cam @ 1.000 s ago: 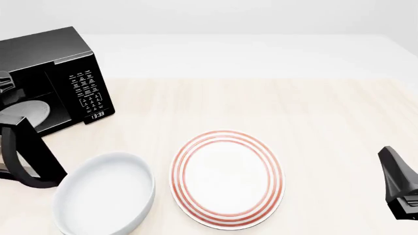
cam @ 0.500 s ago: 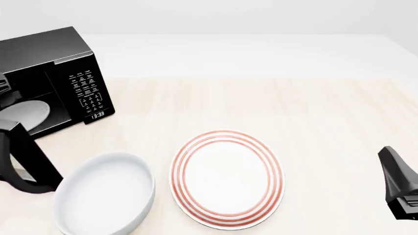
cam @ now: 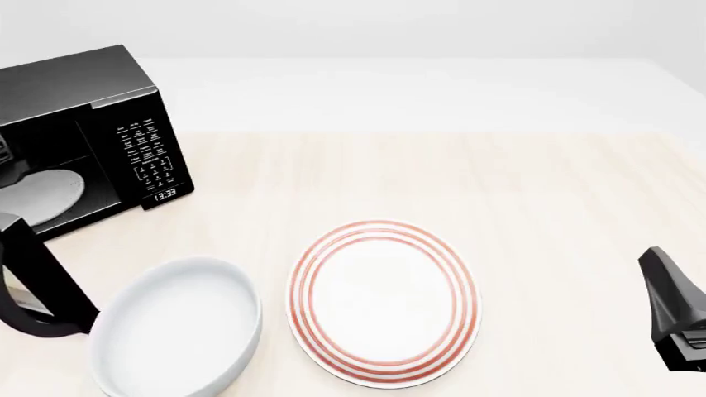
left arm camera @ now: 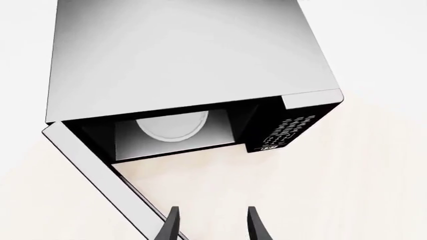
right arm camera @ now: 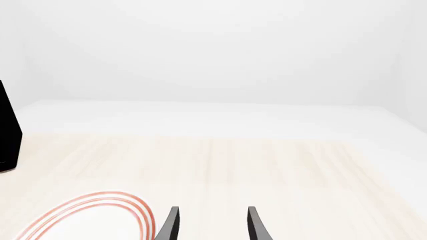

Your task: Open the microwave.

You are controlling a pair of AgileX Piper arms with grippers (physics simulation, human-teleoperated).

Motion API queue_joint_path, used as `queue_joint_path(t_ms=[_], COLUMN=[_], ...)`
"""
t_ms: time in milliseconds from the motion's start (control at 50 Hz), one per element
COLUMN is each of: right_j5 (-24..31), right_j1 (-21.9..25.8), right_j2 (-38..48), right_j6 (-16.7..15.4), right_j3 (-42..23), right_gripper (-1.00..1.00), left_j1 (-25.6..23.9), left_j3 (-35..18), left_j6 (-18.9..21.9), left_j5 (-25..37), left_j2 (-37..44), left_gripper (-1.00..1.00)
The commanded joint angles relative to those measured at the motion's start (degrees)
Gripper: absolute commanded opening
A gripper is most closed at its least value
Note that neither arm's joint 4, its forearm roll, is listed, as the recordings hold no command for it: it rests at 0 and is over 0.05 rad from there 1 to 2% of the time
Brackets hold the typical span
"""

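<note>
Microwave (cam: 105, 124): black casing; in the left wrist view its top reads as a grey-to-white sheen. Keypad (cam: 147, 153): white lettering on black, small white clock digits at the lower end. Turntable (cam: 46, 194): pale grey-white disc in a dark cavity. Door (left arm camera: 107, 182): black, with a pale edge.

Plate (cam: 384, 302): white, ringed near the rim with thin concentric red-orange bands.

Bowl (cam: 177, 335): plain white, faint grey shading inside.

Table (cam: 497, 190): light wood grain, cream-beige, with a white far strip.

Left gripper (left arm camera: 212, 225): black fingers.

Right gripper (right arm camera: 212, 225): black fingers.
</note>
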Motion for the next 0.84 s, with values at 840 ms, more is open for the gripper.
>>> queue_joint_path(t_ms=[840], right_j5=[0.1], right_j1=[-0.2], right_j2=[0.0], right_j6=[0.0], right_j3=[0.0], right_gripper=[1.0], left_j1=[0.9], left_j3=[8.4], left_j6=[-1.7], left_j5=[1.0], left_j2=[-2.1], left_gripper=[1.0])
